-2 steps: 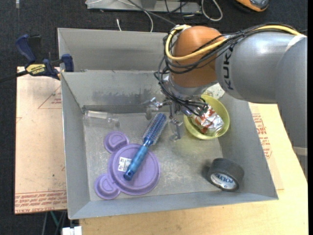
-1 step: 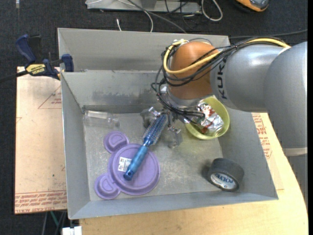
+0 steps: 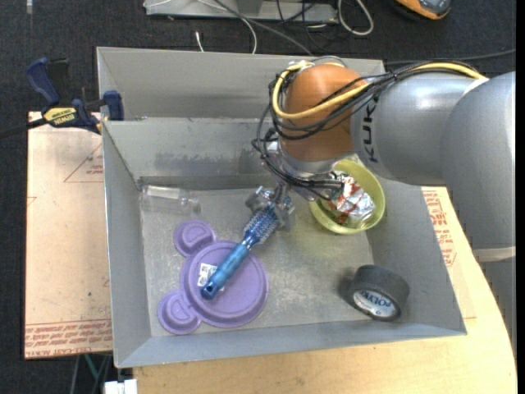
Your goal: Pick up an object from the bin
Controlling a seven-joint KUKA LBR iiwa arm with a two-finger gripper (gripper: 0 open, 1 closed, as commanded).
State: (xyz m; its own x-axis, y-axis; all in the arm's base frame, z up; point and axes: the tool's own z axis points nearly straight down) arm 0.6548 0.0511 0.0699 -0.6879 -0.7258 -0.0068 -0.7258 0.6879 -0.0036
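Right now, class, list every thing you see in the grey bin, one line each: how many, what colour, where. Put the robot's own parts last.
grey metal bin: one, grey, holds everything below
blue plastic hairbrush: one, blue, mid-floor, handle lying on the plate, bristle head under the arm's end
purple mouse-head-shaped plastic plate: one, purple, front left
clear plastic piece: one, see-through, back left
yellow-green round bowl: one, yellow-green, right of the brush head
crumpled wrappers: a small heap, red and silver, inside the bowl
black roll of tape: one, black, front right
robot arm: one, silver, reaching in from the right
orange cover: one, orange, on the arm's wrist, above the brush head
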